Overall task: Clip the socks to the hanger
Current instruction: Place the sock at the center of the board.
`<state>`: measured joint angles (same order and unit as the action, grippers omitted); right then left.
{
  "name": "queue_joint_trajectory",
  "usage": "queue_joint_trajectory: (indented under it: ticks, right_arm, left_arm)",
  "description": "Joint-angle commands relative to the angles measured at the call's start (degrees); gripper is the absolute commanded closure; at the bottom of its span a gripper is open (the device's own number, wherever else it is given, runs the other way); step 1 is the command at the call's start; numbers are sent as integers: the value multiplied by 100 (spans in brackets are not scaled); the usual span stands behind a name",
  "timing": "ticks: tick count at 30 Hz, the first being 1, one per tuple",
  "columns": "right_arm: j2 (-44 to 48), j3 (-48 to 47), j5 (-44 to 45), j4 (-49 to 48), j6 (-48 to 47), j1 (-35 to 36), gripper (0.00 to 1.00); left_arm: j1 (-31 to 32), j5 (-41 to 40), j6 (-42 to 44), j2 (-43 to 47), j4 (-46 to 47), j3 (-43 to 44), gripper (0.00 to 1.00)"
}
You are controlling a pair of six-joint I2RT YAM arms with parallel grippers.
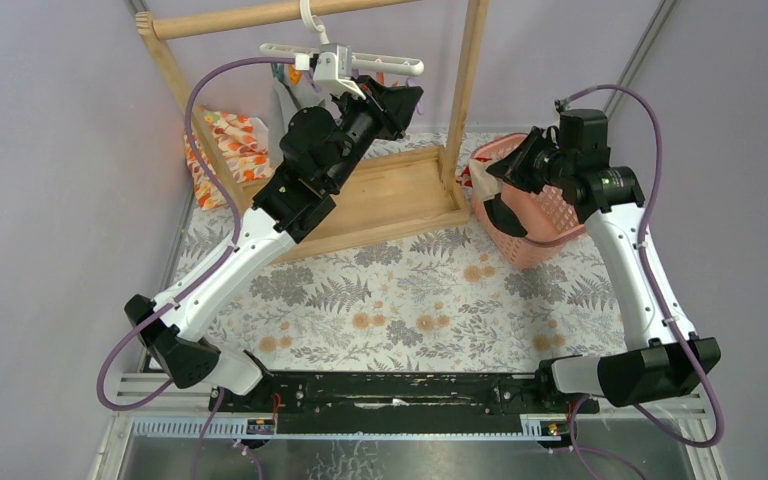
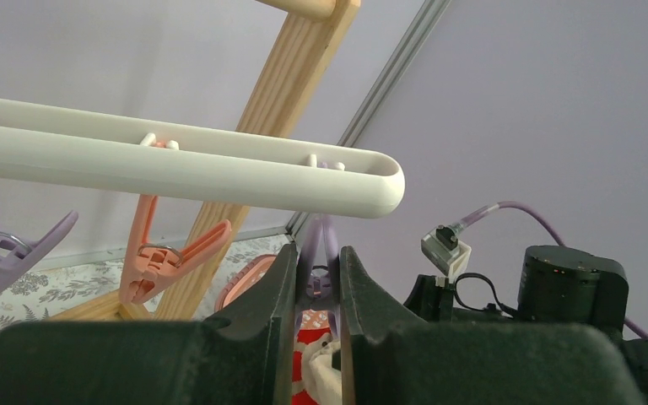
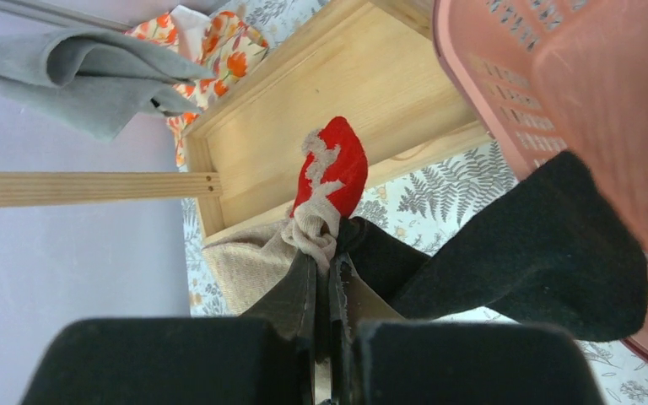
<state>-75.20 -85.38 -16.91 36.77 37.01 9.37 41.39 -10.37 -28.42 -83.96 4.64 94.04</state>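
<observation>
**Left wrist view: clip pinched, socks not yet at the hanger**

Left wrist shows your left hand (image 2: pixel 319 291) pressed together on the purple clip (image 2: pixel 319 257) under the right end of the hanger (image 2: pixel 177 169), with 1 finger on each wing. I read that as the squeeze meant to open the clip.

Your right hand (image 3: pixel 327 283) is pinching the socks. The beige sock (image 3: pixel 333 169) pokes its red end up past the fingertips, and the black sock (image 3: pixel 540 245) drapes sideways against the pink basket (image 3: pixel 506 51). From above, that hand sits over the basket's left side, well apart from the hanger on the wooden frame (image 1: pixel 465 90).

The step in hand looks like presenting the 1st sock. The next move calls for lifting your right hand up and across to the held clip and feeding 1 sock edge into its mouth. Only then should you ease the left squeeze. With 2 socks in 1 pinch, expect the spare to trail.

- **Clip mouth:** the fingers cover it, so you cannot tell whether it has parted.
- **Black sock:** how firmly it is caught is hard to make out.
- **Hanger:** its left end is cut off in the wrist view.
- **Socks from above:** they plainly show.
</observation>
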Motion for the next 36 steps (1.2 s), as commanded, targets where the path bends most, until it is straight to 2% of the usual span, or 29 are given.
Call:
queue_joint_trajectory:
  ticks: [1,6,17,25,26,27,30,31,33,36]
  right_arm:
    - [33,-423,323,-243,-87,19,100]
    - [-224,-879,680,121,-477,-16,100]
    - [-209,1056,721,-672,-698,-181,100]
    - [478,1675,641,-820,-520,-173,100]
    - [526,1713,686,-801,-541,-173,96]
    - [546,1758,722,-777,-581,-180,86]
    - [607,1909,785,-765,-618,-176,44]
    - [656,1968,773,-805,-597,-171,36]
    - [777,2060,709,-913,-506,-168,28]
    - [963,2046,653,-910,-408,-172,26]
  left_arm:
    - [36,-73,31,-2,327,55,100]
    - [33,-57,22,6,335,59,100]
    - [44,-79,73,26,327,62,100]
    - [54,-36,29,-27,327,67,100]
    - [54,-19,9,-36,331,67,100]
    - [52,3,-19,-47,335,65,100]
    - [49,63,-75,-71,335,63,100]
    - [53,65,-71,-68,335,69,100]
    - [54,38,-44,-64,335,65,100]
    - [56,-53,45,-49,327,65,100]
